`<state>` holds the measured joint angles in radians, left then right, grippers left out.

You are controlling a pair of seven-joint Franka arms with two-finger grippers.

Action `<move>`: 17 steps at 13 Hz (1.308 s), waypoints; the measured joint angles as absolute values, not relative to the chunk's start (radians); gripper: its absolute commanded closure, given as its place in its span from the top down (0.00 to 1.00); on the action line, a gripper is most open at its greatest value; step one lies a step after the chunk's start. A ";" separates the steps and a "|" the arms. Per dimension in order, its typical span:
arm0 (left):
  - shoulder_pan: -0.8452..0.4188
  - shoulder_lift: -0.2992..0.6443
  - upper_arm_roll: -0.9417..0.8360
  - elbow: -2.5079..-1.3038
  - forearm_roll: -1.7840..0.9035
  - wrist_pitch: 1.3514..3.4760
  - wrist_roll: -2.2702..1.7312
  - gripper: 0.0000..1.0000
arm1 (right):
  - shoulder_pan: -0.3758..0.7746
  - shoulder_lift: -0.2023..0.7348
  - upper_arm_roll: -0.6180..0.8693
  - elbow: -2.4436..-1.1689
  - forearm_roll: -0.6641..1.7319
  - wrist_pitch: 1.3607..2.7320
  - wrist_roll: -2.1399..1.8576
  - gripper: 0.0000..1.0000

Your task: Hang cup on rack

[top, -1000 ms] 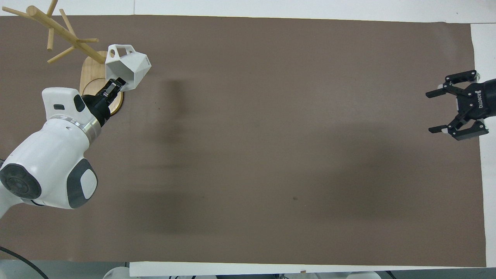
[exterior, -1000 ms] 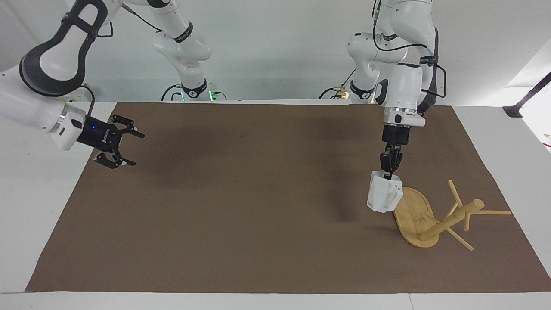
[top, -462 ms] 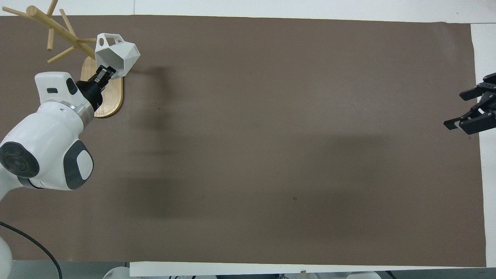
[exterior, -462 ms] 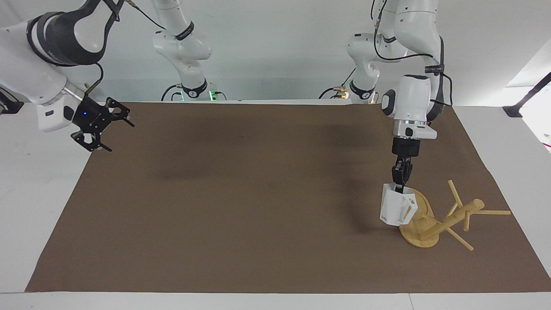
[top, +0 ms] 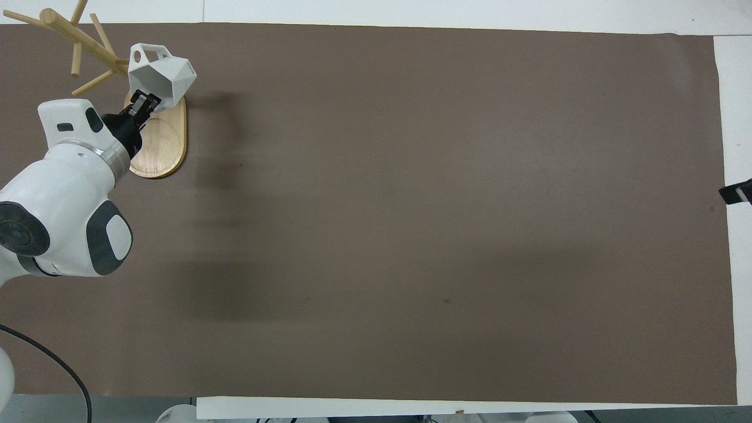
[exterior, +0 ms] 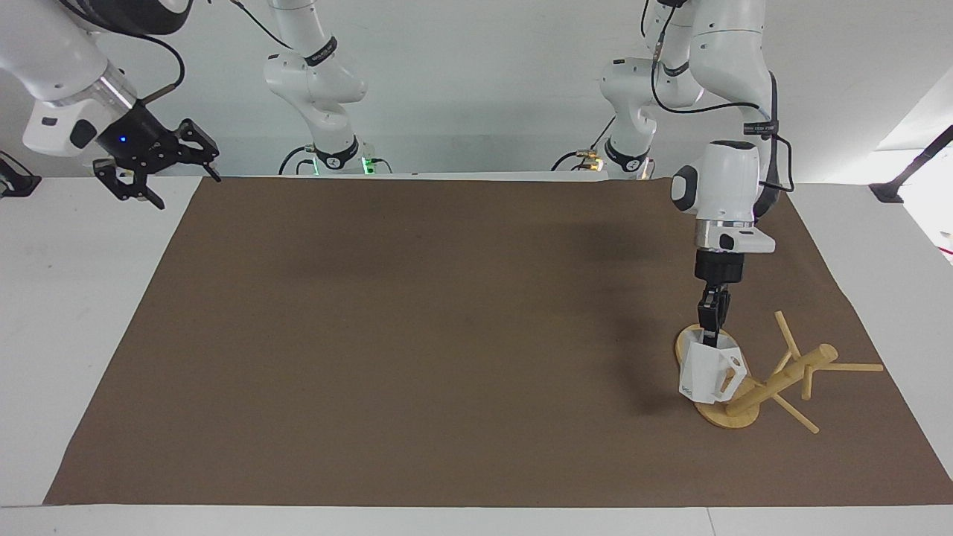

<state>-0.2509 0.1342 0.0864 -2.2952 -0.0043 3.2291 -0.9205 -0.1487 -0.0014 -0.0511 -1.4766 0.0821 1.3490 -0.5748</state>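
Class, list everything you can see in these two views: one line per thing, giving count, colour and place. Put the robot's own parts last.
cup: one, white, faceted, held in the air over the rack's base, its handle close to a peg.
rack: one, light bamboo, at the left arm's end of the table, oval base on the mat, post and pegs rising from it.
mat: one, brown, covering most of the table.
table: one, white, showing around the mat.
left end effector: one, black, shut on the cup's rim, over the rack's base.
right end effector: one, black, open, raised over the table's edge at the right arm's end, still rising.
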 measured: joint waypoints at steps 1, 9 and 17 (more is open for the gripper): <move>-0.245 0.141 0.086 -2.293 -0.004 3.229 -0.921 0.00 | -0.137 -0.002 -0.049 -1.464 0.070 1.330 -0.515 1.00; -0.208 0.160 0.087 -2.261 -0.005 3.202 -0.924 0.99 | -0.082 -0.007 -0.044 -1.485 0.015 1.286 -0.120 1.00; -0.179 0.033 0.094 -1.940 -0.005 2.201 -0.774 1.00 | -0.042 -0.007 -0.061 -1.501 0.015 1.287 -0.091 1.00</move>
